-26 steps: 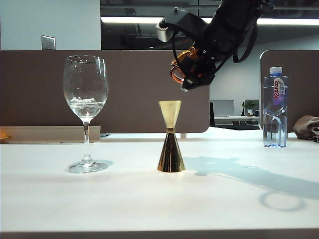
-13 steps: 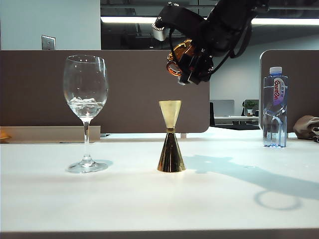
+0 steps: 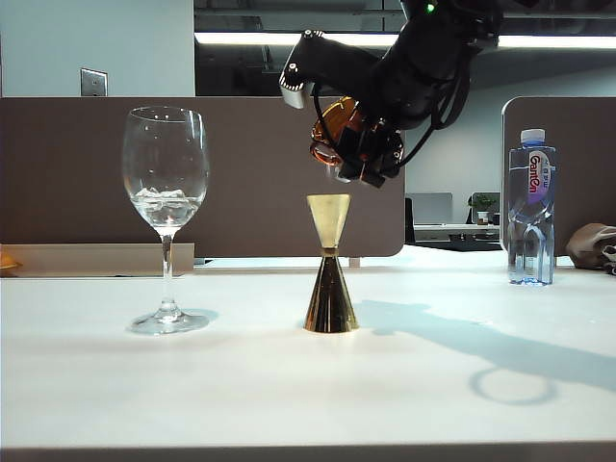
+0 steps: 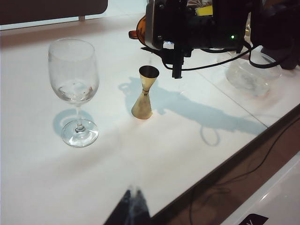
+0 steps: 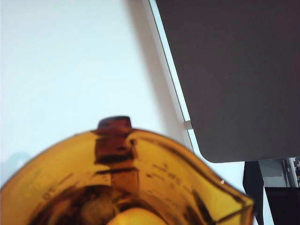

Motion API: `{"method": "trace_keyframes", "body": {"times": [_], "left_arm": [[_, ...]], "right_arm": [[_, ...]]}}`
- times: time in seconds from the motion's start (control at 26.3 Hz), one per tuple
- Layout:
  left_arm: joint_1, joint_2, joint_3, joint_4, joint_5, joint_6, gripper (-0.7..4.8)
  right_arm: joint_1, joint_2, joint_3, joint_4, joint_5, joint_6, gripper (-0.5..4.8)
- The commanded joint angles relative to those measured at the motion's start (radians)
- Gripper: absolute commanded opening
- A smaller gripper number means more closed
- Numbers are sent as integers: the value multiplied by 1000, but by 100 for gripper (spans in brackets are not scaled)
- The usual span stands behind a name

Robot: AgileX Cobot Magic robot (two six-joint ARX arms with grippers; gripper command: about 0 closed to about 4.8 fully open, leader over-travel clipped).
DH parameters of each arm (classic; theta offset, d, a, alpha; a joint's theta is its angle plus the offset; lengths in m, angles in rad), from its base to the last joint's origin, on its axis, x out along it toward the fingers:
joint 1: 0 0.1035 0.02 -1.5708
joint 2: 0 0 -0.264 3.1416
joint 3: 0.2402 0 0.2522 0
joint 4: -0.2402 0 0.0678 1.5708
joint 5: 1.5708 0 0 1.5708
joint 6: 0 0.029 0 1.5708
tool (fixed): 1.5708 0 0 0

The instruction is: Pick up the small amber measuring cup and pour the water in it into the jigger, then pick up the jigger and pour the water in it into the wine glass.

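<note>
My right gripper (image 3: 358, 159) clamps the small translucent amber measuring cup (image 3: 332, 135), tipped above the gold hourglass jigger (image 3: 330, 277); next I judge further tilt. Left gripper (image 4: 132, 206) idles near the table's front edge, closed and empty.

The small amber measuring cup (image 5: 126, 187) is translucent, glossy orange-brown glass. The jigger (image 3: 330, 265) is polished gold metal, its lower cone mirror-dark. The wine glass (image 3: 166, 217) is clear, shiny glass. The water bottle (image 3: 531, 207) looks like clear plastic. The desk (image 3: 289, 385) is smooth, matt white.
</note>
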Motion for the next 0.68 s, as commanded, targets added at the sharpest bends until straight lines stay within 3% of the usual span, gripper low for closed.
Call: {"method": "trace_keyframes", "body": {"times": [0.04,0.68], "left_arm": [[1,1,2,11,1,1,-2],[1,1,2,11,1,1,-2]], "right_arm": [[1,-3,7,39,2,-60,-5],[0,-3,7,70,2,-249,-5]]}}
